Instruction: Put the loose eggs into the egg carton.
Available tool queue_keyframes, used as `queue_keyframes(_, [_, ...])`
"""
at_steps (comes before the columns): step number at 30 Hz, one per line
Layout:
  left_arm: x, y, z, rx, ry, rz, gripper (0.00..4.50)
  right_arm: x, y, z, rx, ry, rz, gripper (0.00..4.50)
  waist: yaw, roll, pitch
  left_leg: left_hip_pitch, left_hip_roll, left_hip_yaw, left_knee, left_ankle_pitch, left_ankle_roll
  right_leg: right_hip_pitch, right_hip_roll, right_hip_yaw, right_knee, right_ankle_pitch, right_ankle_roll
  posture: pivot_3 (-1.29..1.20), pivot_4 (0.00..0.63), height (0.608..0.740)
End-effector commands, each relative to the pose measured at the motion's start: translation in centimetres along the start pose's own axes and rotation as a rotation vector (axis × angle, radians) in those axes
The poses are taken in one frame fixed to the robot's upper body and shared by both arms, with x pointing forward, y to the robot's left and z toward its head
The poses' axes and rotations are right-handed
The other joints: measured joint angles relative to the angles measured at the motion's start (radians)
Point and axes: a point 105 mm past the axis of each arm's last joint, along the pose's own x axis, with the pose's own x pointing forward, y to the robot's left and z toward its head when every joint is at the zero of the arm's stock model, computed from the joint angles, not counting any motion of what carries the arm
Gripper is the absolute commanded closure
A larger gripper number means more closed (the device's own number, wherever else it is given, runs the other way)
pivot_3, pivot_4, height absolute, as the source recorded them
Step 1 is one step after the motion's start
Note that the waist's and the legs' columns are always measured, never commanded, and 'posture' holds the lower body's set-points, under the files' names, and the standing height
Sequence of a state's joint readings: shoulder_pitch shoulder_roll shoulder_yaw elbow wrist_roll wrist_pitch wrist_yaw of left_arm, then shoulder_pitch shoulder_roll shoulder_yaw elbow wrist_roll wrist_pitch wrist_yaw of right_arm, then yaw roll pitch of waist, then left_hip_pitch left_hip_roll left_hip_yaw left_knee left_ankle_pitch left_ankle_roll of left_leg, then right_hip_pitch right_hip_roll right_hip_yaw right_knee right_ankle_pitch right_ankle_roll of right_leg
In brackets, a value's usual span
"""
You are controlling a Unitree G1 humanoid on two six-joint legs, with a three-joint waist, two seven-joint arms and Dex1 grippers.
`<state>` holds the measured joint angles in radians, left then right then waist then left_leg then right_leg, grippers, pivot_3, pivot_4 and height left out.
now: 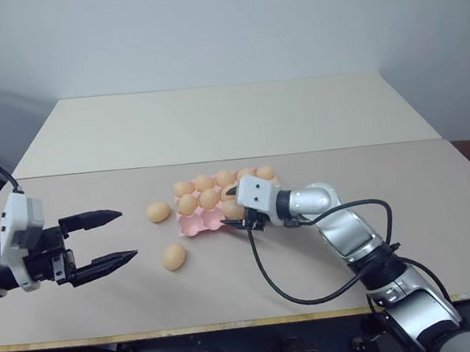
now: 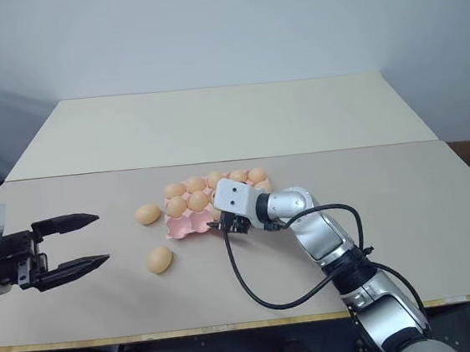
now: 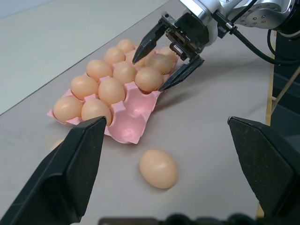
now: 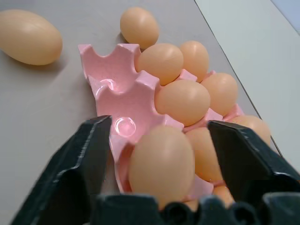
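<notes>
- Near the middle of the grey table, the pink egg carton is lying flat, most cups holding eggs; two front cups at its left end are standing empty.
- Right gripper is hovering at the carton's near edge with released fingers around an egg sitting in a front cup, not pinching it; I judge it has just been delivered.
- Two loose eggs are resting on the table just left of the carton, close to the empty cups.
- Left gripper is waiting wide open beside them, holding nothing, with free table around and the front edge near.
</notes>
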<state>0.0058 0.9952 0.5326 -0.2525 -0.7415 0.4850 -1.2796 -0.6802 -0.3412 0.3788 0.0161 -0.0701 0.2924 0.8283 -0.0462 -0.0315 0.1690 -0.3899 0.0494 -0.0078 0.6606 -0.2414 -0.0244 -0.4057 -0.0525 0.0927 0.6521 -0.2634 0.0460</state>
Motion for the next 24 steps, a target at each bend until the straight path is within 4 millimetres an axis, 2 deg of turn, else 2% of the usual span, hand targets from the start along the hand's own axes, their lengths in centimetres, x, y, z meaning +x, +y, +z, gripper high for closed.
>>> queue_keyframes(1, [-0.1, -0.2, 1.1, 0.04, -0.013, -0.005, 0.0, -2.2, -1.7, 2.9, -0.027, -0.103, -0.057, 0.03, 0.001, 0.0, 0.0, 0.0, 0.0, 0.0, 0.0, 0.0, 0.0, 0.0, 0.0, 0.0, 0.0, 0.0, 0.0, 0.0, 0.15, 0.74])
queue_keyframes(5, [-0.1, -0.1, 0.9, 0.041, -0.004, -0.016, 0.0, -6.2, -1.7, 3.6, 0.015, -0.164, -0.023, 0.03, 0.008, 0.0, 0.0, -0.001, 0.0, 0.0, 0.0, 0.0, 0.0, 0.001, 0.0, -0.001, -0.002, 0.0, 0.0, 0.0, 0.15, 0.74])
queue_keyframes(8, [-0.6, 0.1, 0.9, 0.06, 0.008, -0.033, 0.0, -10.6, -1.4, 3.7, 0.069, -0.201, 0.013, 0.03, 0.011, 0.0, 0.0, -0.001, 0.0, 0.0, 0.0, 0.0, 0.0, 0.001, -0.001, -0.001, -0.003, 0.0, 0.0, 0.0, 0.15, 0.74])
queue_keyframes(12, [-1.2, 0.4, 1.0, 0.066, 0.022, -0.04, 0.0, -14.2, -0.8, 3.7, 0.109, -0.201, 0.063, 0.03, 0.002, 0.0, 0.0, 0.0, 0.0, 0.0, 0.0, 0.0, 0.0, 0.002, -0.001, -0.001, -0.003, 0.0, 0.0, 0.0, 0.15, 0.74])
queue_keyframes(14, [-1.6, 0.5, 1.0, 0.069, 0.027, -0.048, 0.0, -17.9, -0.5, 3.2, 0.168, -0.191, 0.122, 0.03, 0.001, 0.0, 0.0, 0.001, 0.001, 0.0, 0.0, 0.0, 0.0, 0.002, 0.0, 0.0, -0.003, 0.0, 0.0, 0.0, 0.15, 0.74])
queue_keyframes(16, [-1.9, 0.5, 0.9, 0.068, 0.034, -0.058, 0.0, -20.1, -0.3, 3.1, 0.192, -0.182, 0.162, 0.03, 0.004, 0.0, 0.0, 0.0, 0.0, 0.0, 0.0, 0.0, 0.0, 0.002, 0.0, 0.0, -0.003, 0.0, 0.0, 0.0, 0.15, 0.74])
queue_keyframes(19, [-2.1, 0.5, 0.8, 0.068, 0.041, -0.058, 0.0, -21.3, -0.1, 2.6, 0.184, -0.137, 0.188, 0.03, -0.002, 0.0, 0.0, 0.001, 0.0, 0.001, 0.0, 0.0, 0.0, 0.002, 0.0, 0.0, -0.004, 0.0, 0.0, 0.0, 0.15, 0.74])
queue_keyframes(24, [-2.1, 0.5, 0.6, 0.064, 0.048, -0.059, 0.0, -21.0, -0.3, 2.4, 0.168, -0.13, 0.173, 0.03, -0.002, 0.0, 0.0, 0.002, 0.001, 0.001, 0.0, 0.0, 0.0, 0.002, 0.001, 0.001, -0.003, 0.0, 0.0, 0.0, 0.15, 0.74])
